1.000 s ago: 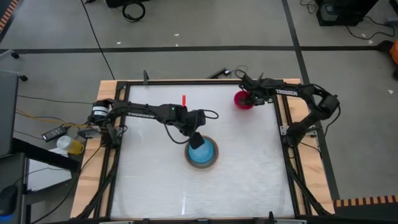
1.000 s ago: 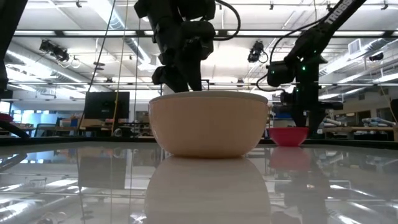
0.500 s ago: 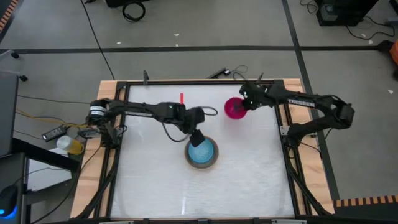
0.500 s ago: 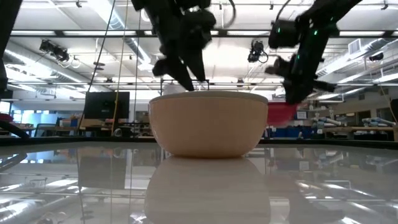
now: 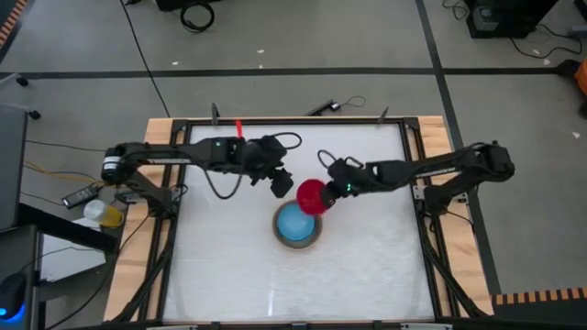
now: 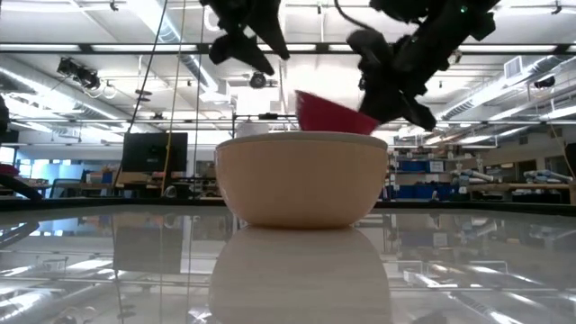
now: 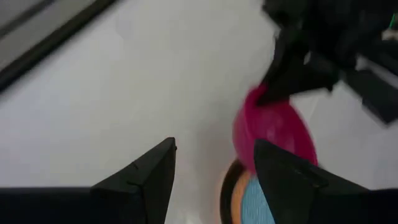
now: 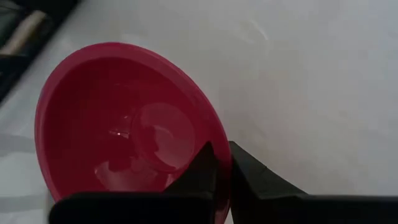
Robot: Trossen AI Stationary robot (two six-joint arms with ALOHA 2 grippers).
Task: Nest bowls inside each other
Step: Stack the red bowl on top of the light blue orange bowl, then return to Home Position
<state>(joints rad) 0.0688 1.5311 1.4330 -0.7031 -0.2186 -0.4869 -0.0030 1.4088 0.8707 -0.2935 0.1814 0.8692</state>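
A stack of bowls (image 5: pixel 298 225) stands on its base at the table's middle: a cream bowl (image 6: pixel 301 180) outermost, an orange rim (image 7: pixel 231 198) inside it, a light blue bowl (image 7: pixel 256 202) innermost. The small red bowl (image 5: pixel 311 196) hangs tilted just above the stack's far edge, with my right gripper (image 8: pixel 221 152) shut on it. My left gripper (image 5: pixel 280 183) hovers open to the left of the red bowl, above the table, with nothing between its fingers (image 7: pixel 155 168). My right gripper pinches the red bowl's rim (image 8: pixel 211 134) on the side toward the table's right, one finger inside the bowl and one outside. The fingers slant down from the right. The bowl is lifted clear and tilted, its mouth turned up and toward the gripper (image 6: pixel 335 115).
Bare white table top (image 5: pixel 367 266) lies all around the stack. A black frame rail (image 5: pixel 417 183) runs along the table's edges. A bottle (image 5: pixel 103 214) and cables sit off the table at the left.
My right gripper has lifted the red bowl from the far right corner and carried it toward the middle, tipping it, to just above the stack. My left gripper has risen out of the stack and drawn back toward the far left, staying open.
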